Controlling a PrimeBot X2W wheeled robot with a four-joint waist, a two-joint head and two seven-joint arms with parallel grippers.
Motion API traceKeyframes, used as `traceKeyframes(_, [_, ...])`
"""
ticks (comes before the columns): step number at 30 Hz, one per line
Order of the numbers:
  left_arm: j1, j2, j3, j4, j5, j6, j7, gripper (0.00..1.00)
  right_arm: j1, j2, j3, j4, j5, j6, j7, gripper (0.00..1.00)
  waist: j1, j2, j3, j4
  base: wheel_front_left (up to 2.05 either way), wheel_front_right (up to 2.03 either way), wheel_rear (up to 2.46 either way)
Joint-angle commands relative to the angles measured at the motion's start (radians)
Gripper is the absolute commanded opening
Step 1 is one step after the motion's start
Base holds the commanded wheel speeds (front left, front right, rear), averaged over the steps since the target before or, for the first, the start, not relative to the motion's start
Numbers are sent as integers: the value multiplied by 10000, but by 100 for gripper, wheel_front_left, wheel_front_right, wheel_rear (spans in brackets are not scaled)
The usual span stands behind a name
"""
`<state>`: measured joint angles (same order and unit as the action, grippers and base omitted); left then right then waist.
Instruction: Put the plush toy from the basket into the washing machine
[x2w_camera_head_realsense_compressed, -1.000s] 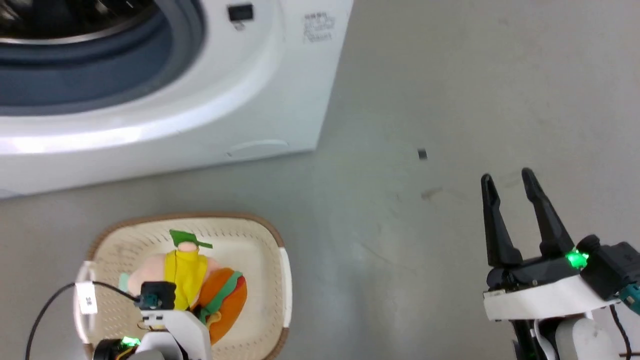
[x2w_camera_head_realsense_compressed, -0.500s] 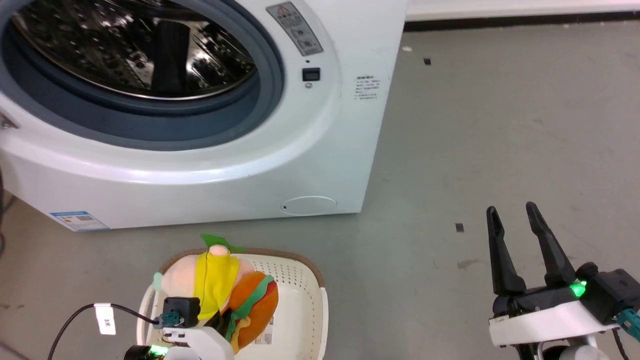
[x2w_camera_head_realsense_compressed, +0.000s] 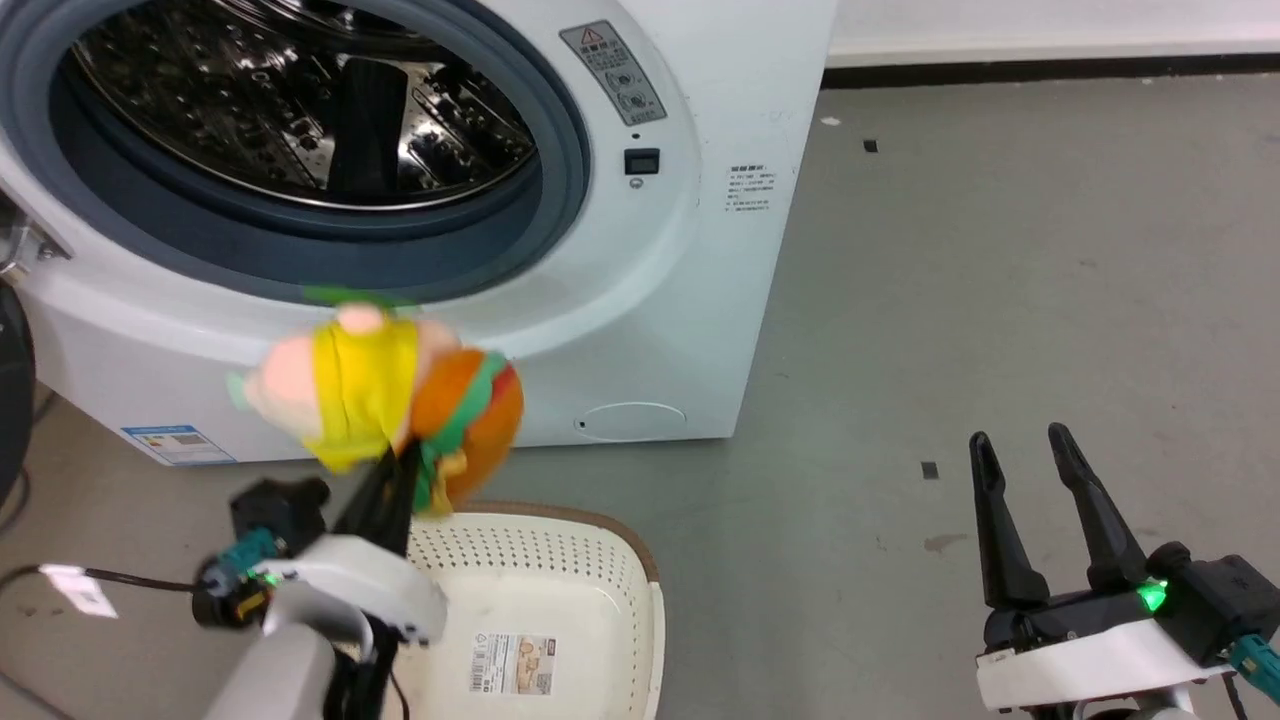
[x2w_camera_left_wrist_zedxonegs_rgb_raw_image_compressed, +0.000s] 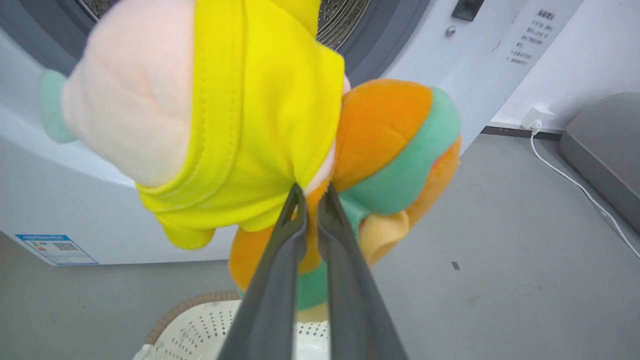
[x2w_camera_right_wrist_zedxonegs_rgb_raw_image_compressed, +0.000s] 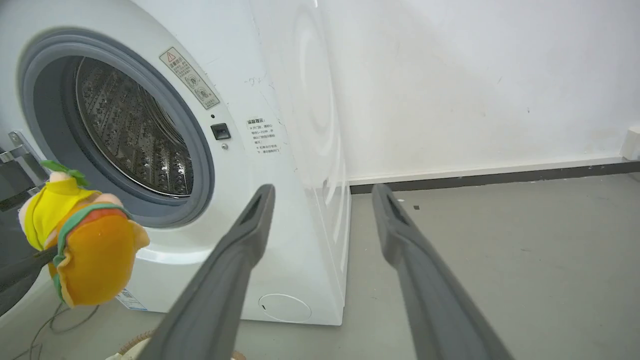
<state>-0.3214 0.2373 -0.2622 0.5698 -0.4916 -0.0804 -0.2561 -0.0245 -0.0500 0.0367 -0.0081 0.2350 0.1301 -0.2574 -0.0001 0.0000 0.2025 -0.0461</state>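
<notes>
The plush toy (x2w_camera_head_realsense_compressed: 380, 395), orange, yellow and pale pink with a green strip, hangs in the air above the basket (x2w_camera_head_realsense_compressed: 610, 545), in front of the washing machine (x2w_camera_head_realsense_compressed: 690, 250) just below its grey-gasketed port (x2w_camera_head_realsense_compressed: 555, 190). My left gripper (x2w_camera_head_realsense_compressed: 395, 465) is shut on the toy's underside; in the left wrist view its fingers (x2w_camera_left_wrist_zedxonegs_rgb_raw_image_compressed: 285, 235) pinch the plush toy (x2w_camera_left_wrist_zedxonegs_rgb_raw_image_compressed: 260, 120). The basket is empty, its paper label showing. My right gripper (x2w_camera_head_realsense_compressed: 1020, 440) stands open over the floor at the lower right. The right wrist view shows the plush toy (x2w_camera_right_wrist_zedxonegs_rgb_raw_image_compressed: 85, 250) beside the drum opening (x2w_camera_right_wrist_zedxonegs_rgb_raw_image_compressed: 135, 135).
A grey floor (x2w_camera_head_realsense_compressed: 1000, 250) spreads to the right of the washer, with small dark specks. A white wall with a dark skirting (x2w_camera_right_wrist_zedxonegs_rgb_raw_image_compressed: 500, 175) runs behind. A white cable (x2w_camera_left_wrist_zedxonegs_rgb_raw_image_compressed: 575, 180) and a grey object (x2w_camera_left_wrist_zedxonegs_rgb_raw_image_compressed: 605, 140) lie at the right. The door hinge (x2w_camera_head_realsense_compressed: 25, 245) sits left of the port.
My left gripper has lifted the plush toy out of the basket, up to the washer's front below the port. The head camera has tilted up. The right gripper stays open.
</notes>
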Motion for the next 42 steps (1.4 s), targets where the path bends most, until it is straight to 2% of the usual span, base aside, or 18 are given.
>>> traceKeyframes(1, [50, 138, 230, -819, 168, 80, -55, 0, -29, -2, 12, -58, -81, 6, -44, 100, 1, 0, 181, -108, 0, 0, 0])
traceKeyframes(6, [-423, 470, 863, -2559, 329, 275, -56, 0, -228, -2, 66, -147, -99, 6, -44, 100, 1, 0, 691, -378, 0, 0, 0])
traceKeyframes(11, [-1222, 956, 1258, -3470, 285, 485, 393, 0, -465, -2, 140, -219, -43, 6, -44, 100, 1, 0, 1329, -775, 0, 0, 0])
traceKeyframes(14, [-1898, 1399, 1479, -3730, 252, 520, 886, 0, -669, -2, 224, -280, 54, 6, -44, 100, 1, 0, 1811, -1063, 0, 0, 0])
traceKeyframes(18, [-2638, 1620, 1796, -3917, 1, 637, 1356, 0, -874, -2, 282, -339, 181, 6, -44, 100, 1, 0, 2319, -1354, 0, 0, 0])
traceKeyframes(22, [-3526, 2165, 2037, -3981, 17, 786, 2030, 0, -1184, -2, 305, -421, 801, 6, -44, 100, 1, 0, 3001, -1807, 0, 0, 0])
traceKeyframes(31, [-5903, 3263, 2066, -2868, 94, 743, 3754, 0, -1719, -2, 437, -715, 1089, 6, -44, 100, 1, 0, 4289, -2447, 0, 0, 0])
traceKeyframes(34, [-6719, 3862, 1619, -2230, 804, 723, 4268, 0, -1841, -2, 549, -742, 1225, 6, -44, 100, 1, 0, 4694, -2614, 0, 0, 0])
traceKeyframes(42, [-8891, 4537, 811, -501, 1824, 518, 5058, 0, -2041, -2, 847, -985, 1750, 6, -44, 100, 1, 0, 5563, -3045, 0, 0, 0])
